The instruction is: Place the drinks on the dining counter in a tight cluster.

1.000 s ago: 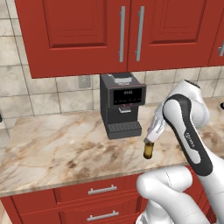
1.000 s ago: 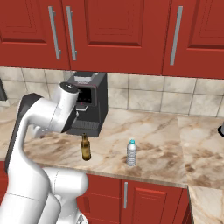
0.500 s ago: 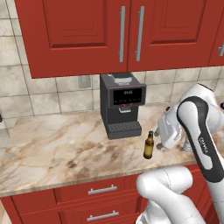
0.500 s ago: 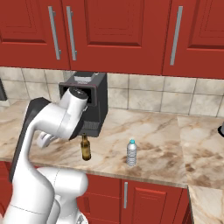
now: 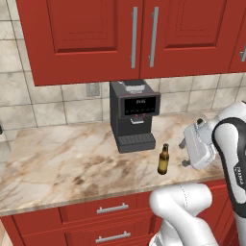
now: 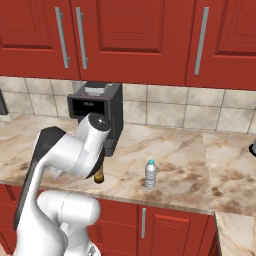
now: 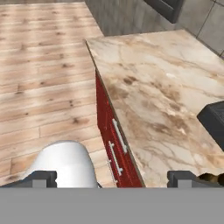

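Your pincer (image 5: 184, 153) stands wide open and empty, just to the right of the brown glass bottle (image 5: 163, 160). Over the last second it has swung past the bottle and out to that side, so you have no grip on any drink right now. Judged from that, the approach is still under way, and the carry to the dining counter has not begun.

The brown bottle stands upright on the marbled surface (image 5: 62, 158), near the front edge and just right of the black coffee machine (image 5: 133, 114). It is slim, dark amber, with a narrow neck. The clear water bottle (image 6: 150, 174) with its blue cap stands upright further right of the coffee machine, apart from the brown bottle.
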